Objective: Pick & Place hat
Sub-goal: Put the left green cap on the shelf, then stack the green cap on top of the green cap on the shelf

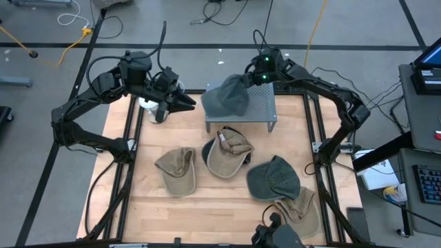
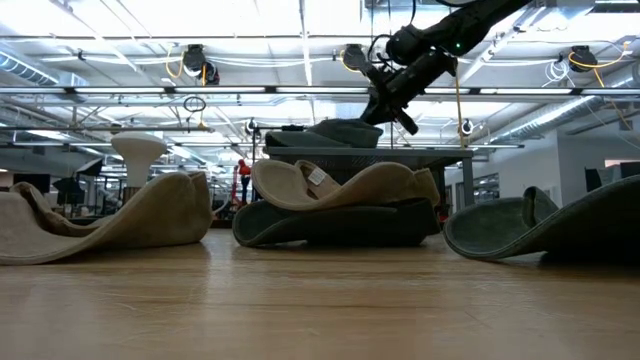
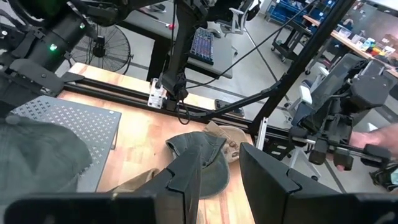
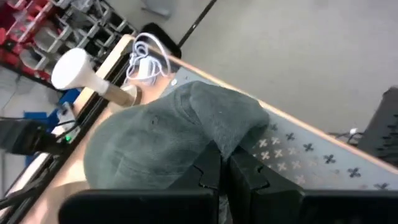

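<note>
A grey-green hat [image 1: 225, 98] lies on the perforated metal stand [image 1: 260, 105] at the table's far middle, overhanging the stand's left edge; it also shows in the low view [image 2: 335, 132] and the right wrist view [image 4: 163, 138]. My right gripper [image 1: 247, 78] [image 4: 225, 169] is shut on the hat's far right part. My left gripper [image 1: 186, 103] [image 3: 221, 180] hovers open to the left of the stand, touching nothing. My right gripper pinches a raised fold of the hat's cloth [image 4: 227, 127] between its two shut fingers. It comes slanting down from the table's far right side [image 2: 388, 103]. The hat's underside rests on the stand's top [image 2: 400, 152], and its body spreads away from the fingers.
Several other hats lie on the table nearer me: a tan one [image 1: 177, 169], a tan one on a dark one [image 1: 227, 151], a green one [image 1: 273, 178] and a tan one [image 1: 300, 205]. A white mushroom-shaped post [image 1: 147, 103] stands by the left gripper.
</note>
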`<state>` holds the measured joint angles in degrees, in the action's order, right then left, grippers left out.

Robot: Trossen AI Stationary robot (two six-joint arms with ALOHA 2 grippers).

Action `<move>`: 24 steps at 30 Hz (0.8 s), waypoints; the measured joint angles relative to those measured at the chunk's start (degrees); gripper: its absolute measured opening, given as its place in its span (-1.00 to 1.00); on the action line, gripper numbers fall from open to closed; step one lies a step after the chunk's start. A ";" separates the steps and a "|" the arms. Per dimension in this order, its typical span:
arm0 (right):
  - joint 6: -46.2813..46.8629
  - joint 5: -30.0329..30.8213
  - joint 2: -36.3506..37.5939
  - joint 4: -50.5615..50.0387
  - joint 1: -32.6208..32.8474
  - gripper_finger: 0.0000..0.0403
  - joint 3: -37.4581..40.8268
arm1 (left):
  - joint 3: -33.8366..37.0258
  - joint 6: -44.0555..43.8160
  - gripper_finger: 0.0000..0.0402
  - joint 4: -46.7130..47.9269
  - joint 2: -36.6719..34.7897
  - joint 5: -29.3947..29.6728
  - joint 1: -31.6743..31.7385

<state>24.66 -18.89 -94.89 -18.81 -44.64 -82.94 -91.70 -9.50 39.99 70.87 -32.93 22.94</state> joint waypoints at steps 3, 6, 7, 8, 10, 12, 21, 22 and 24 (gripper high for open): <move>-0.64 0.02 0.85 0.08 0.00 -0.98 0.00 | 0.00 0.03 -0.43 0.00 0.00 0.00 0.00; -2.56 -2.60 1.48 0.72 -0.02 -0.89 0.00 | 0.00 0.04 -0.43 0.02 0.00 -0.01 0.01; -2.76 -2.95 1.77 0.58 0.00 -0.85 0.00 | 0.00 0.06 -0.43 0.00 0.00 -0.02 0.00; -2.81 -3.37 2.02 0.56 0.00 -0.80 0.00 | 0.00 0.07 -0.43 0.00 0.00 0.00 0.01; -2.85 -3.47 2.69 0.36 0.02 -0.68 0.00 | 0.00 0.10 -0.43 0.00 0.00 -0.02 0.00; -2.89 -3.51 3.38 -0.10 0.01 -0.54 0.00 | 0.00 0.09 -0.43 0.02 0.00 -0.02 0.02; -6.91 -0.31 8.51 -4.00 -1.63 -0.08 0.00 | 0.00 -1.12 -0.43 0.02 0.00 -0.04 0.00; -7.65 0.14 9.20 -5.27 -1.95 -0.07 0.00 | 0.00 -1.25 -0.43 0.02 0.00 -0.04 0.00; -9.28 1.63 10.53 -8.44 -2.40 -0.05 0.00 | 0.00 -1.36 -0.43 0.02 0.00 -0.04 0.00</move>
<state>15.38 -17.26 -84.36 -27.25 -47.05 -82.94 -91.70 -10.85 40.01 70.87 -32.97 22.94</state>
